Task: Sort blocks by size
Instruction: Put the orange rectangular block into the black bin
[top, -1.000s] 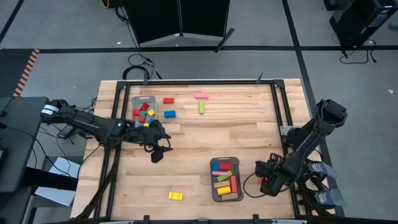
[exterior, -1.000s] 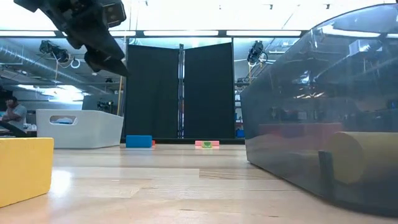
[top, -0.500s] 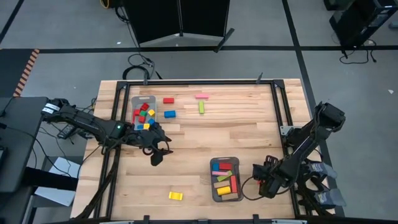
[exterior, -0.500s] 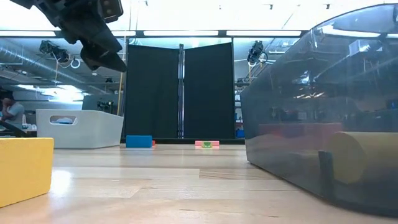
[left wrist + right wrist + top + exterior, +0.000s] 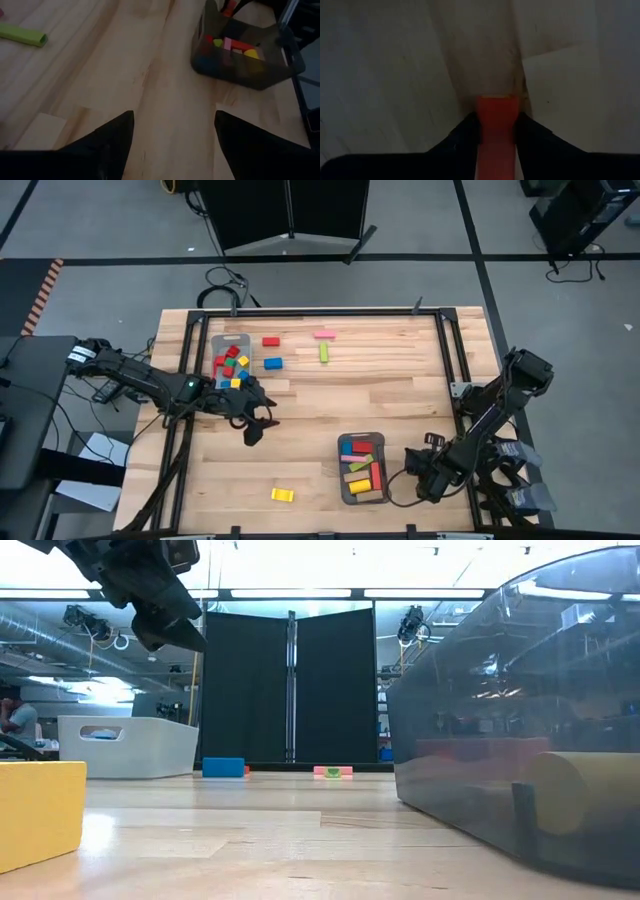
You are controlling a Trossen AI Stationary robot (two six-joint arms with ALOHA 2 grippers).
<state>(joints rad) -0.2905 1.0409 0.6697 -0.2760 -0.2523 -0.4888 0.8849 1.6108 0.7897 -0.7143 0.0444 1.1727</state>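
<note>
My right gripper (image 5: 415, 472) is low over the table's near right part, just right of the grey tray (image 5: 362, 485) that holds longer bars. It is shut on a red block (image 5: 495, 112). My left gripper (image 5: 256, 426) hangs open above bare wood left of centre, with nothing between its fingers (image 5: 172, 117). It also shows high at the low view's left (image 5: 165, 625). A second grey tray (image 5: 232, 340) at the far left holds small cubes. Loose blocks lie flat on the wood: red (image 5: 271, 341), blue (image 5: 272, 364), pink (image 5: 325, 335), green (image 5: 324, 352) and yellow (image 5: 282, 494). My right gripper pinches the red block by its two long sides (image 5: 495, 127) between its two fingers (image 5: 467, 135). The fingers point down across the block, which lies level close to the wood. I cannot tell whether it touches the table.
The wooden table has a black metal frame along its edges (image 5: 446, 350). Bare wood lies between the two trays. In the low view the near tray's wall (image 5: 520, 720) fills the right side and the yellow block (image 5: 40, 815) stands close at the left.
My right gripper has moved a little down, closer to the table.
</note>
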